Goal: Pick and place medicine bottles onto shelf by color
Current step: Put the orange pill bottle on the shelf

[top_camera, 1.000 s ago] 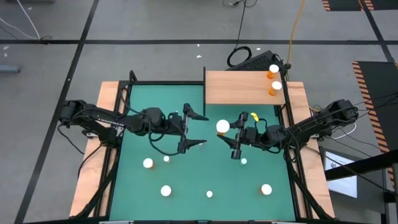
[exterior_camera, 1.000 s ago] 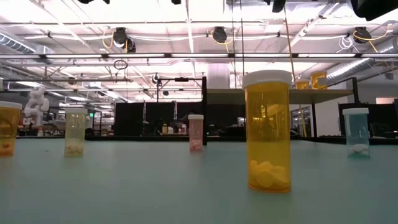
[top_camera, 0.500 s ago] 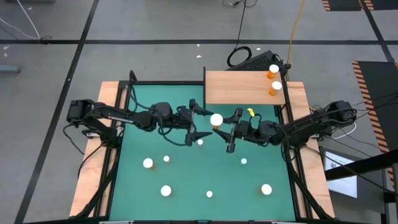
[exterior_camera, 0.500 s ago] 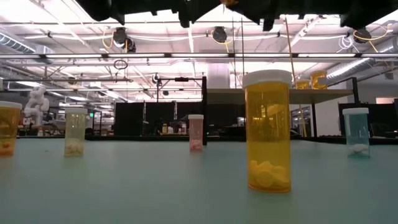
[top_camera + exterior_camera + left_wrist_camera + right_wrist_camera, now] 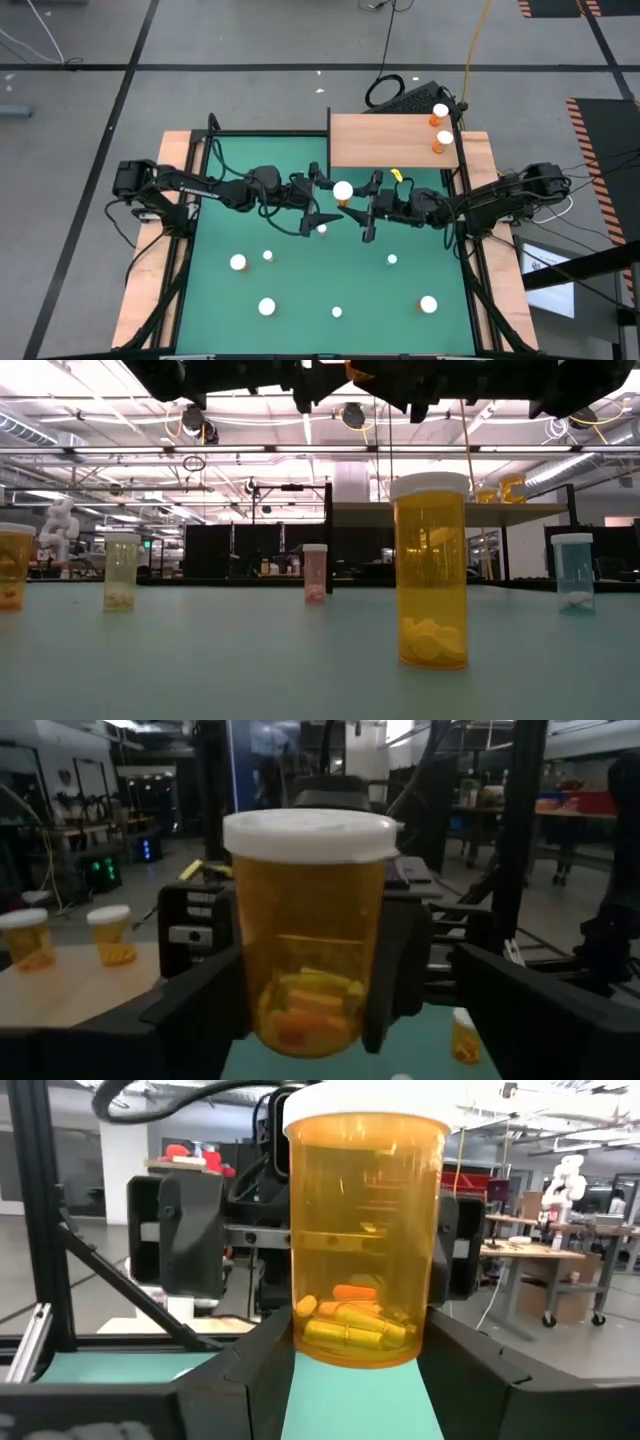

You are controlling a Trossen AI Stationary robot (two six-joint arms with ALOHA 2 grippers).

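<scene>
Right gripper (image 5: 367,206) grips my light, slick orange bottle (image 5: 343,190) mid-body; left gripper (image 5: 313,201) open around it.

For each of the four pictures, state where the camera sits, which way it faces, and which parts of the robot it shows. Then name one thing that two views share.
High view: above the table, facing straight down; both dark arms, left gripper and right gripper flanking the white-capped orange translucent bottle.
Low view: at mat height, facing level across; arms' undersides along the top.
Left wrist view: on the left arm, facing the held bottle and the light-brown wooden shelf.
Right wrist view: on the right arm, facing the left arm.
Shared: both wrist views show that bottle.
</scene>
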